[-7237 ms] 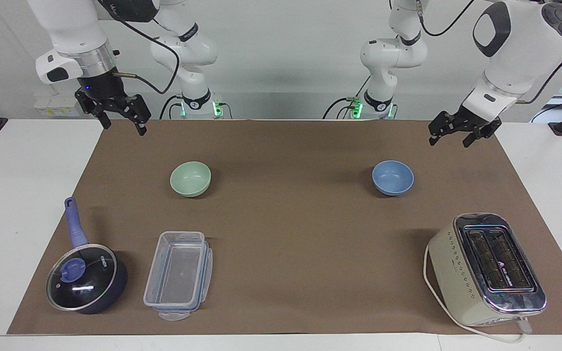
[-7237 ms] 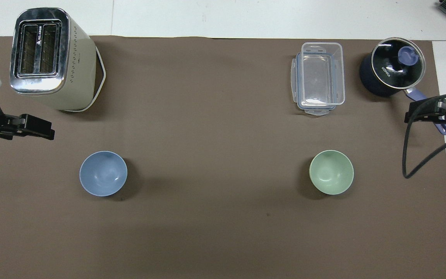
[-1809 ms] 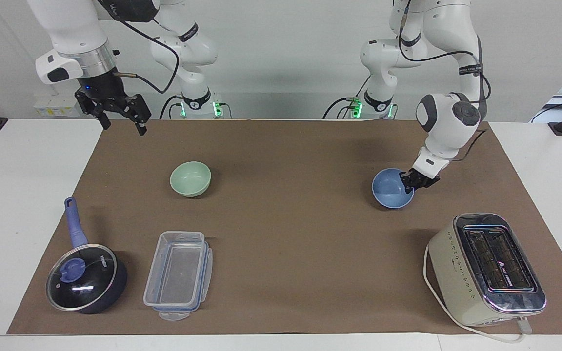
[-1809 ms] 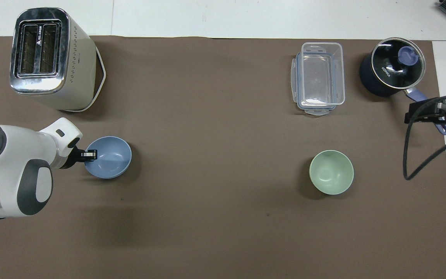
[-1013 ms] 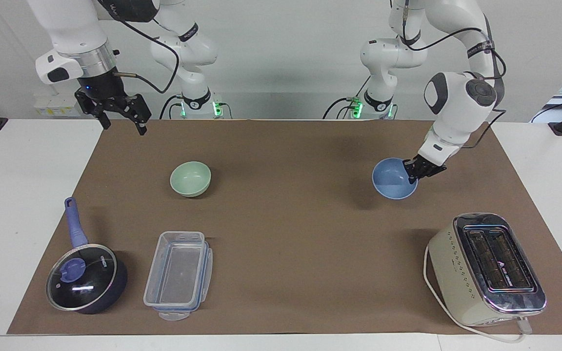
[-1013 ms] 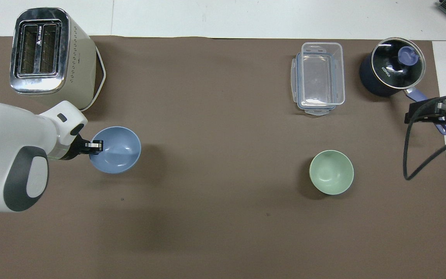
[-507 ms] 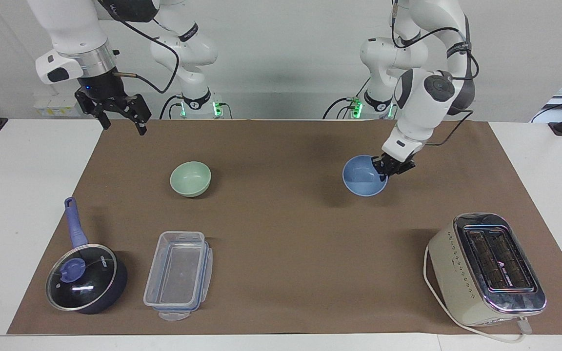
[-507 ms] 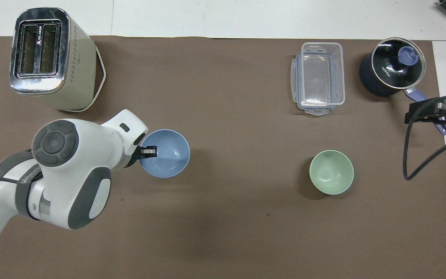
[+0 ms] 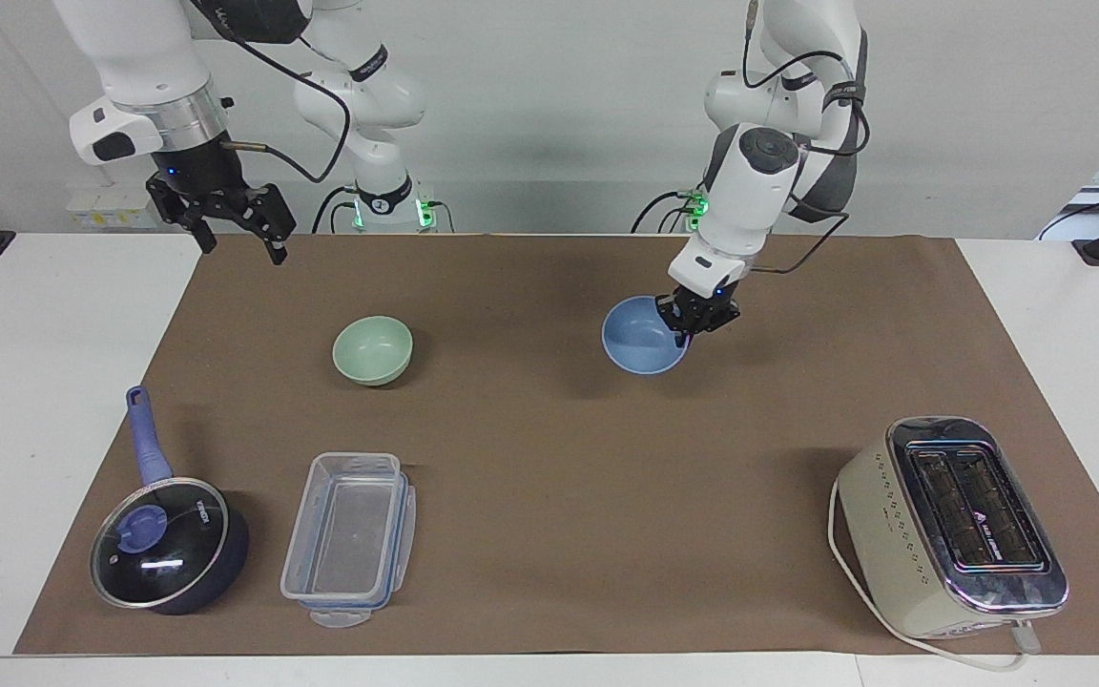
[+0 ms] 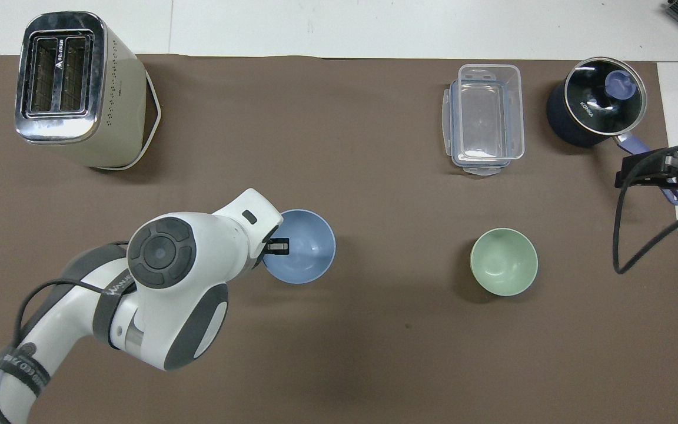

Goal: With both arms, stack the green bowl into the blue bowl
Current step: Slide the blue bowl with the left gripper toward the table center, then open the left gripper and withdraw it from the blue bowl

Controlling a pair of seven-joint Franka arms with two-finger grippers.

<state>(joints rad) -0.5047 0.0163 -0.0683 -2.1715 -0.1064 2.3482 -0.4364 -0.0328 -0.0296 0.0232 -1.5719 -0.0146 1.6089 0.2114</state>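
Note:
The blue bowl (image 9: 643,336) (image 10: 303,246) hangs just above the brown mat near the table's middle. My left gripper (image 9: 686,329) (image 10: 273,246) is shut on its rim, on the side toward the left arm's end. The green bowl (image 9: 373,349) (image 10: 504,261) sits upright on the mat toward the right arm's end, with nothing touching it. My right gripper (image 9: 236,232) (image 10: 662,174) waits open, up in the air over the mat's corner at the right arm's end.
A cream toaster (image 9: 952,526) (image 10: 77,88) stands toward the left arm's end, farther from the robots. A clear plastic container (image 9: 351,536) (image 10: 485,118) and a dark lidded pot (image 9: 166,544) (image 10: 597,101) with a blue handle sit farther from the robots than the green bowl.
My left arm has carried the blue bowl across the mat toward the green bowl and the table's middle. The right arm and the green bowl have not moved.

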